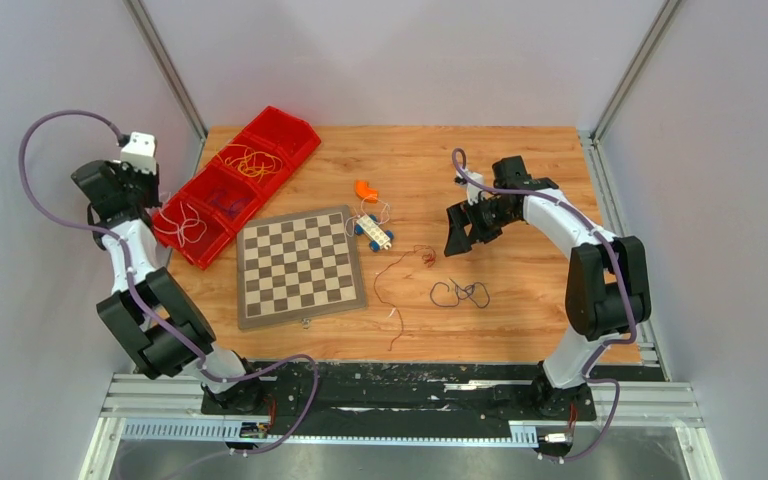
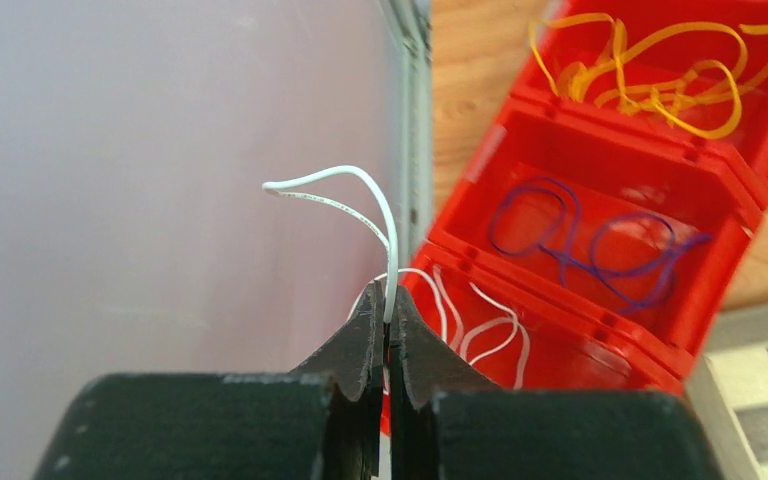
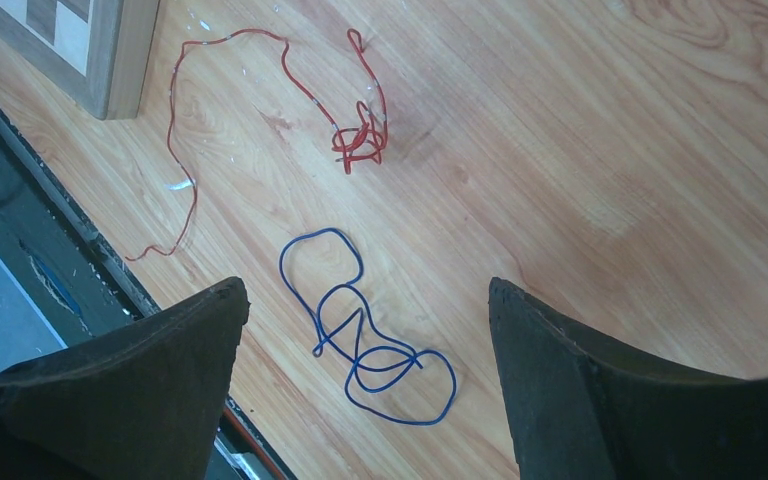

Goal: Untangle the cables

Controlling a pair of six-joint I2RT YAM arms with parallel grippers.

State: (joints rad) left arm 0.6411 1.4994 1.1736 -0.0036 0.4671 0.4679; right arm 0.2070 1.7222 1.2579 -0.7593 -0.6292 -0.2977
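Now our left jaws pinch white cable [image 2: 360, 180] beside red bin [image 2: 580, 320]; right jaws wide, blue cable [image 3: 322, 232] just in front.

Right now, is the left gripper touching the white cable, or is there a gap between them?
Touching. The left wrist view shows the left gripper shut on the white cable. The strand rises straight out of the closed pinch, with no gap visible.
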